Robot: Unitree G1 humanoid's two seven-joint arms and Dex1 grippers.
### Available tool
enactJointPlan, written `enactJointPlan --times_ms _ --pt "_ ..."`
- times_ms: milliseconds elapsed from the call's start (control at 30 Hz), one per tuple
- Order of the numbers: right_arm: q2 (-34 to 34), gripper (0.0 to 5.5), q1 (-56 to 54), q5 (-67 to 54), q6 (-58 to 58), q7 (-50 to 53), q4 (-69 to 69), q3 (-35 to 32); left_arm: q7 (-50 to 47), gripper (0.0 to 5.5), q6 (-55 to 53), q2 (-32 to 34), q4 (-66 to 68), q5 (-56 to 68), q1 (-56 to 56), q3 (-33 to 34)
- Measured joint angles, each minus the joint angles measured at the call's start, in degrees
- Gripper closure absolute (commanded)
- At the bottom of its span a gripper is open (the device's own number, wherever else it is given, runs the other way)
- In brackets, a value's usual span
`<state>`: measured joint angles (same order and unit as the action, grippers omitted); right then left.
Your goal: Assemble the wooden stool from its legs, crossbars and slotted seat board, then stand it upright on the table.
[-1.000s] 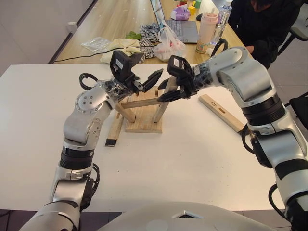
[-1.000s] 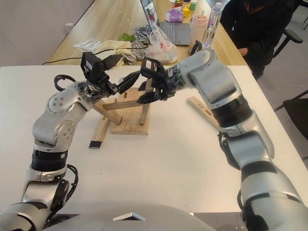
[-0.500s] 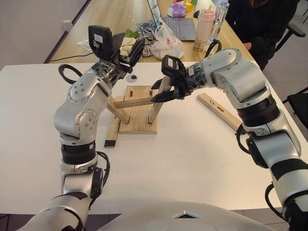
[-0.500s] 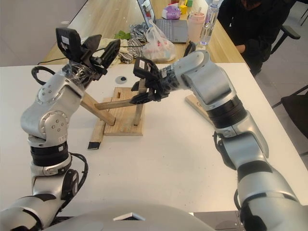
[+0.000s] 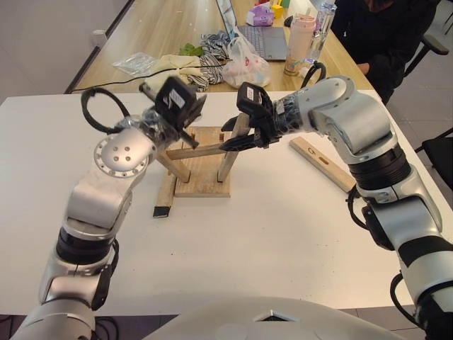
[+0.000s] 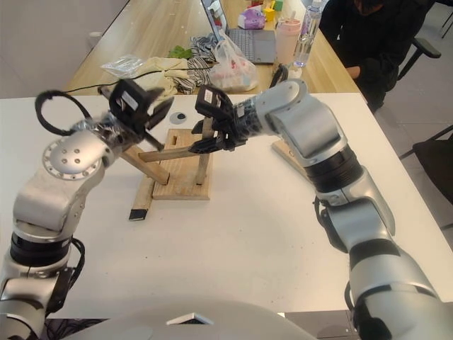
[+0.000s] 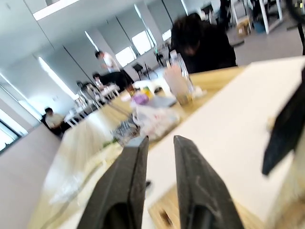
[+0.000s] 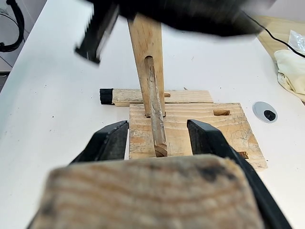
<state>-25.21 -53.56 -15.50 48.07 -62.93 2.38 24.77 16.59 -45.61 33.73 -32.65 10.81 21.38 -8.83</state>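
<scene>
Squarely within right pincer (image 5: 238,142): upright leg (image 5: 228,164).

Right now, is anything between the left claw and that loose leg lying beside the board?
Yes: the leaning leg, set in the seat board, slants across between the left gripper and the loose leg.

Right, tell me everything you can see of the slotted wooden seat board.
The rectangular seat board of pale, grained wood lies flat on the white table. Two slanting wooden legs rise from it, joined by a wooden crossbar; other rectangular slots are empty. A loose black-tipped wooden leg lies along its left edge. The right tool grips the right-hand standing leg, not the board.
</scene>
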Motion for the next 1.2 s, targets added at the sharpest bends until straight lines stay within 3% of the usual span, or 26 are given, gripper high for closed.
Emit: enactJointPlan --times_ms 100,400,433,700,833,1033,1100,1200 --pt "0.0 3.47 0.2 -0.3 0.0 0.6 -0.1 0.0 0.5 5.50 -2.8 -2.6 0.5 1.7 -4.3 -0.5" --pt "0.0 3.47 0.9 -0.4 0.1 0.9 -0.7 0.1 -1.4 5.50 2.4 -7.9 6.4 -3.4 -7.7 -5.5" --pt "0.1 3.10 1.0 -0.4 0.1 0.9 -0.8 0.1 -1.4 5.50 2.9 -8.3 7.0 -3.6 -7.6 -5.5" --pt "4.2 1.91 1.8 -5.7 5.5 1.4 1.7 -4.7 -1.3 5.50 4.6 -10.6 9.4 -4.6 -7.3 -4.9" --pt "1.9 1.87 2.2 -7.9 6.4 -1.3 2.0 -6.6 -0.2 5.50 5.5 -11.5 9.9 -4.1 -7.0 -4.7" --pt "-0.6 1.87 2.1 -22.5 12.2 -3.2 3.4 -25.5 1.4 5.50 6.9 -11.7 11.5 -3.4 -6.8 -3.7" --pt "-0.4 2.13 2.2 -25.9 13.2 -1.4 3.1 -31.3 1.4 5.50 7.4 -12.0 12.4 -3.0 -6.8 -3.0" --pt "0.4 2.73 3.0 -30.8 13.2 7.2 3.4 -41.8 2.9 5.50 17.1 -14.3 14.7 -1.7 -7.6 -0.8"
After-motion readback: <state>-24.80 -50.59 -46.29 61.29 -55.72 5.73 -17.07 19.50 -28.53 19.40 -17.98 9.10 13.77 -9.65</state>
